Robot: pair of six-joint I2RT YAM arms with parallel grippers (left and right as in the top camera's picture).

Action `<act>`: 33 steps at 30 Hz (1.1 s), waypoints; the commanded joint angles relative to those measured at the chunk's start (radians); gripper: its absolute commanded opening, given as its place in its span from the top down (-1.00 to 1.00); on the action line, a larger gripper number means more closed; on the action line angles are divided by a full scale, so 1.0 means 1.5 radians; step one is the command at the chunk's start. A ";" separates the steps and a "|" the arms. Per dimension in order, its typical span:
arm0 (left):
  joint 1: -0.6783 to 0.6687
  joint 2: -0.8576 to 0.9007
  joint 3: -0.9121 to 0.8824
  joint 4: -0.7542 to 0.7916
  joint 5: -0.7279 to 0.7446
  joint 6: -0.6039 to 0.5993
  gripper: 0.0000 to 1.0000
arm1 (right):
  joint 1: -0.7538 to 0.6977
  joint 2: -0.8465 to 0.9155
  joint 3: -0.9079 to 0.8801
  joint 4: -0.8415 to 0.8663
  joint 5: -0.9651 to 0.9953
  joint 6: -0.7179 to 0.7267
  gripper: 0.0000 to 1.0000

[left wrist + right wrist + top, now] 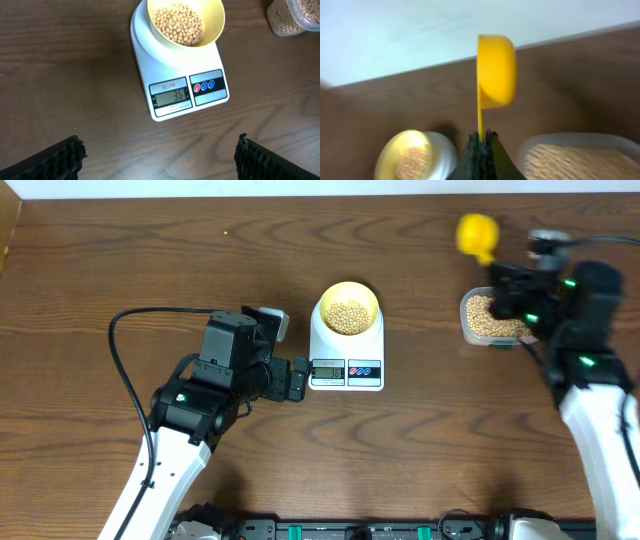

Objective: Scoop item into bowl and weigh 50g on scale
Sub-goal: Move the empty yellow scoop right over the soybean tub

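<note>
Jaws pinch scoop (pixel 496 70), scale (pixel 170 75) digits clearest in left-wrist

Tabletop (pixel 120 260): dark brown wood, grain running left-right, pale wall along the far edge. White scale (pixel 346 350) sits flat near the centre, display facing the near edge. Clear plastic tub (pixel 478 318) stands on the wood to the scale's right, well apart. One tiny pale speck (pixel 226 232) far-left.

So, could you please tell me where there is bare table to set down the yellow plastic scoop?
Free: wood between the white digital scale and the clear plastic tub, and the strip in front of the scale. Crowded: left of it, by the left gripper.
</note>
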 commanded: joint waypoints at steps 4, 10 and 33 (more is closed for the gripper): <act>-0.001 -0.003 -0.002 0.001 -0.005 0.011 -0.96 | -0.058 -0.058 0.000 -0.185 0.229 -0.048 0.97; -0.001 -0.003 -0.002 0.001 -0.005 0.011 -0.96 | -0.059 -0.049 0.000 -0.283 0.357 -0.060 0.98; -0.001 -0.003 -0.002 0.001 -0.005 0.011 -0.96 | -0.057 0.071 0.000 -0.225 0.244 -0.062 0.98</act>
